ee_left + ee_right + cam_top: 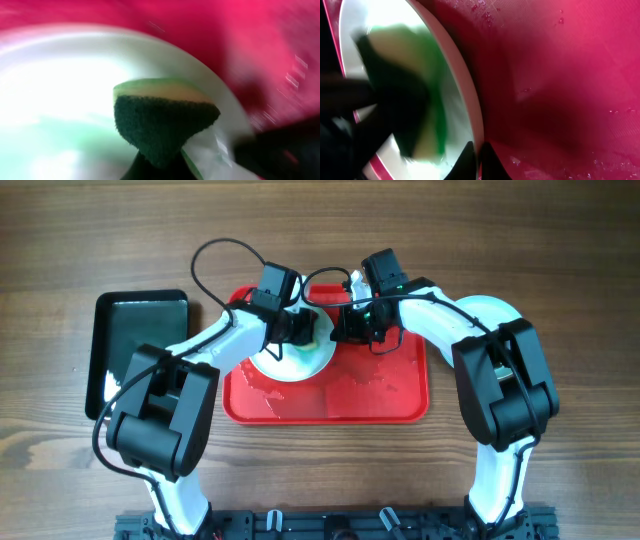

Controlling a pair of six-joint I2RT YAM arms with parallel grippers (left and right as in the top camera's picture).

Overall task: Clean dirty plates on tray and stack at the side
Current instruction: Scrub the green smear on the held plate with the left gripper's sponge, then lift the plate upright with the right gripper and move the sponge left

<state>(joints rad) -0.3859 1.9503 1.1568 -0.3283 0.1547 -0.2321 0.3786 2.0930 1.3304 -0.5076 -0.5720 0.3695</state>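
Left wrist view showed the left pincer [298, 330] clamped on a green-and-yellow sponge [162, 125], dark scouring face toward the camera, pressed against the white plate [65, 85]. The right pincer [479, 159] was closed almost fully, its tips nipping the plate's thin rim. A teal-green smear [437, 85] covered much of the plate's centre, so the wiping looked unfinished. The plate sat in the left part of the red tray [560, 75], which was beaded with water. I could make out another plate, light blue, to the right of the tray.

The main risk was the rim slipping out of that narrow, wet pinch if the sponge pushed sideways, which would send the plate skidding across the slick tray. The two pincers also worked just beside each other and could collide. A black tray [140, 330] lay to the left on the wooden surface [520, 240].
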